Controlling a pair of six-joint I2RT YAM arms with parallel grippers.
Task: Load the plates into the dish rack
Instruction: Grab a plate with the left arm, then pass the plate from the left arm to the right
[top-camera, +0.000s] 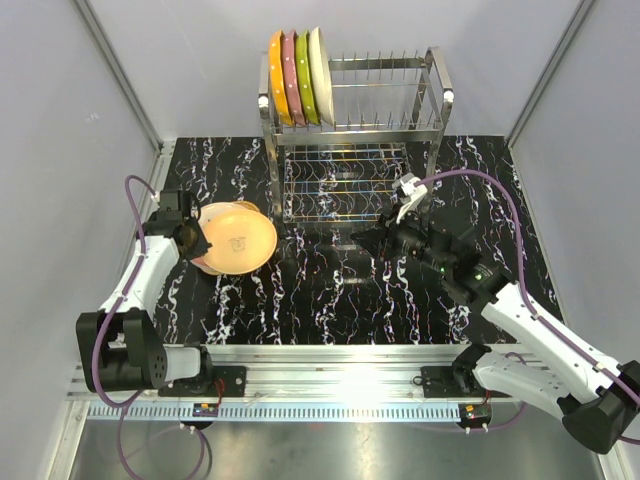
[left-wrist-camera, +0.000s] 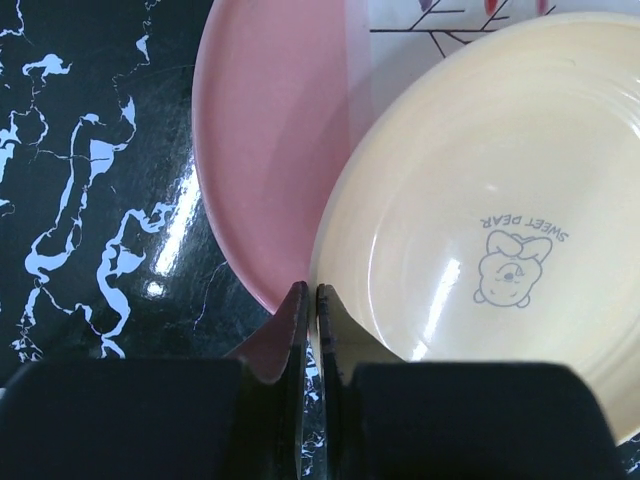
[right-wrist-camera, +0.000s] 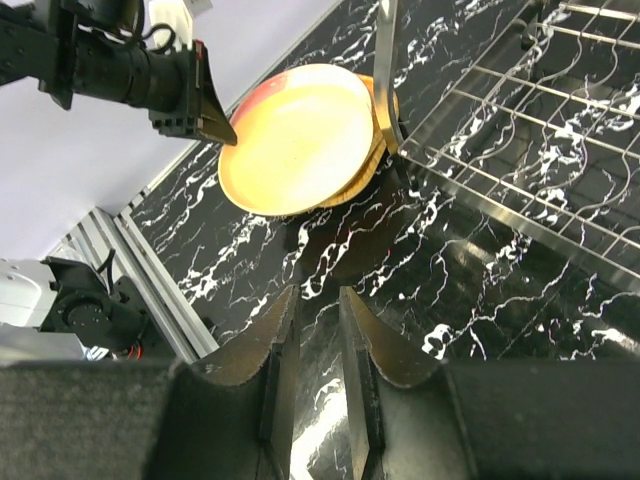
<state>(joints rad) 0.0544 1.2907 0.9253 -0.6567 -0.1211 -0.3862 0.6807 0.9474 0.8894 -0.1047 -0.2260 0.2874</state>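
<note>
A cream plate (top-camera: 240, 238) with a small bear print (left-wrist-camera: 500, 200) lies on top of a pink plate (left-wrist-camera: 270, 130) at the table's left. My left gripper (top-camera: 195, 238) is at its left rim, and its fingertips (left-wrist-camera: 310, 292) are pinched shut on that rim. The dish rack (top-camera: 400, 100) stands at the back. Its upper tier holds orange (top-camera: 279, 78), pink (top-camera: 292, 75), green dotted (top-camera: 306, 78) and cream (top-camera: 320, 72) plates on edge. My right gripper (top-camera: 362, 238) hovers over the table in front of the rack, its jaws a narrow gap apart and holding nothing (right-wrist-camera: 318, 295).
The rack's lower wire shelf (right-wrist-camera: 520, 120) and a rack leg (right-wrist-camera: 385, 70) stand just right of the plate stack (right-wrist-camera: 300, 140). A tan plate edge (right-wrist-camera: 372, 150) shows under the stack. Grey walls close in the left, right and back. An aluminium rail (top-camera: 330, 365) runs along the near edge.
</note>
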